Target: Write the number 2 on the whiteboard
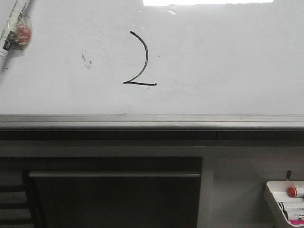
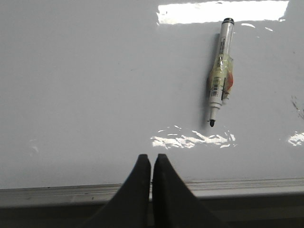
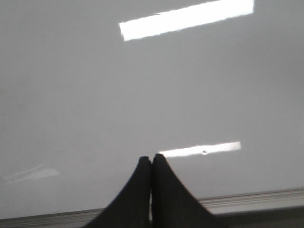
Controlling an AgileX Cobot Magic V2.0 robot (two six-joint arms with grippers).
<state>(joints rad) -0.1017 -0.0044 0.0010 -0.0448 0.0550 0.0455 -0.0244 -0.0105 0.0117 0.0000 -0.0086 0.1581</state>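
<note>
Black fingers of the left gripper [image 2: 151, 164] are pressed together and hold nothing, and the right gripper [image 3: 151, 166] is closed and empty too. Beyond them lies the whiteboard [image 1: 223, 71], white and shiny. Near its middle is the number 2 [image 1: 138, 61], a thin black curve with a short flat line underneath. An uncapped marker [image 2: 220, 73] lies loose on the board, well off to the left.
</note>
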